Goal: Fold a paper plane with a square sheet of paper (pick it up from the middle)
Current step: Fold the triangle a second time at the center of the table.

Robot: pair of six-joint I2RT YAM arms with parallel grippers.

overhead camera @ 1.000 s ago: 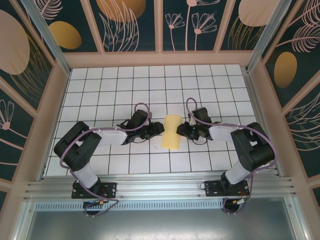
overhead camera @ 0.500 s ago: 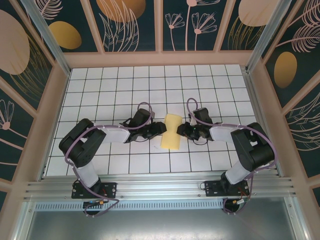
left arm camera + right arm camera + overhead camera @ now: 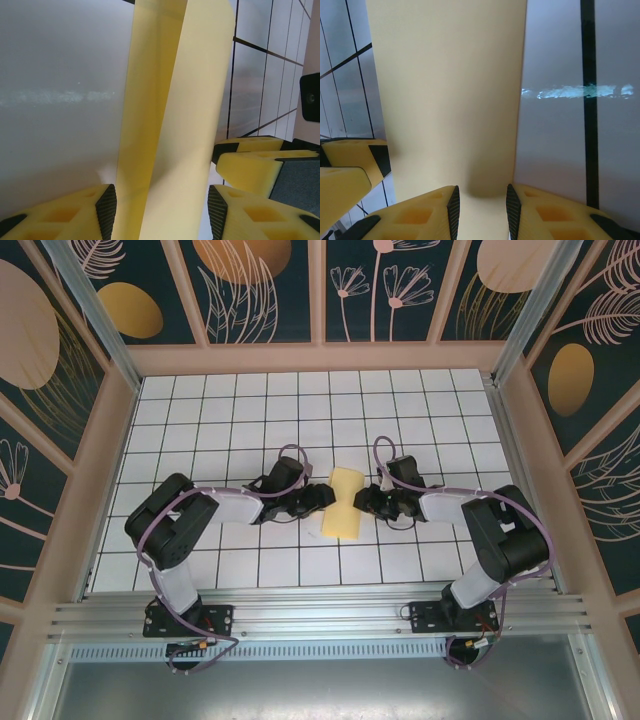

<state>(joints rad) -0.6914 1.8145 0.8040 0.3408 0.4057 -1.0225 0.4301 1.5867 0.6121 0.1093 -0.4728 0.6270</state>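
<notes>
The square sheet of paper [image 3: 343,505] is pale yellow, bowed up and pinched narrow at its waist on the white grid table [image 3: 250,420]. My left gripper [image 3: 322,497] meets it from the left. In the left wrist view the curled sheet [image 3: 175,125] runs between the open jaws of the left gripper [image 3: 161,215], with a thin gap at the right pad [image 3: 216,210]. My right gripper [image 3: 362,501] meets it from the right. In the right wrist view the right gripper [image 3: 482,210] is partly open, with the sheet [image 3: 450,90] showing between its pads.
Each wrist view catches the opposite gripper's yellow fingers, the right one's [image 3: 255,165] and the left one's [image 3: 350,165], close across the paper. Patterned walls [image 3: 320,290] and pale rails enclose the table. A metal rail [image 3: 320,615] runs along the near edge.
The left arm's elbow and forearm have shifted right toward the paper. The paper and the right arm look unmoved.
</notes>
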